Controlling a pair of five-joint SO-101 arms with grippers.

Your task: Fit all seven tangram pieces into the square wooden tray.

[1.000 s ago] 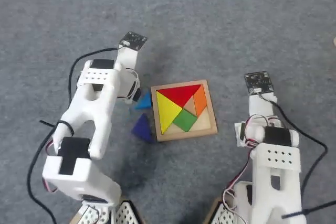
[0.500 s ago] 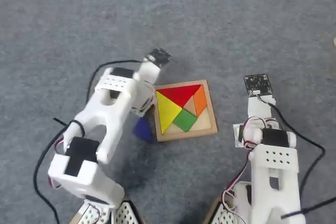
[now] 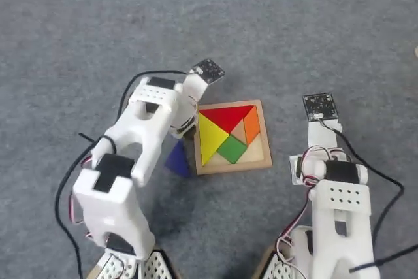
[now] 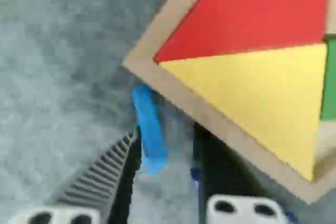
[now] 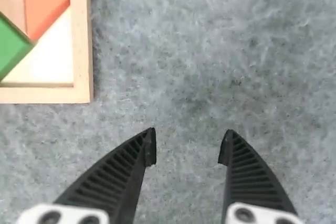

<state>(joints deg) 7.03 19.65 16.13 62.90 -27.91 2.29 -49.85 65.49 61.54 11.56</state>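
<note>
**Inspector:** Where is the tray, and what is in it?

**Assistant:** The square wooden tray [image 3: 235, 165] lies flat on the grey mat [image 3: 307, 37], between the two arms. Seated in it are a red triangle [image 3: 225, 117], a yellow triangle [image 3: 209, 138], a green square [image 3: 230, 149] and an orange piece [image 3: 251, 124]. Bare wood shows in the corner toward the right arm.

**Inspector:** Which pieces are outside?

**Assistant:** A dark blue triangle [image 3: 176, 159] lies on the mat just beside the tray, on the left arm's side. A light blue piece [image 4: 148, 129] stands on edge, just off the tray corner where red and yellow meet.

**Inspector:** And the grippers?

**Assistant:** The left gripper [image 4: 165, 148] is narrowed on the light blue piece at that corner. The right gripper [image 5: 186, 148] is spread wide and holds nothing. It is over the mat near the bare-wood corner, clear of the tray.
</note>
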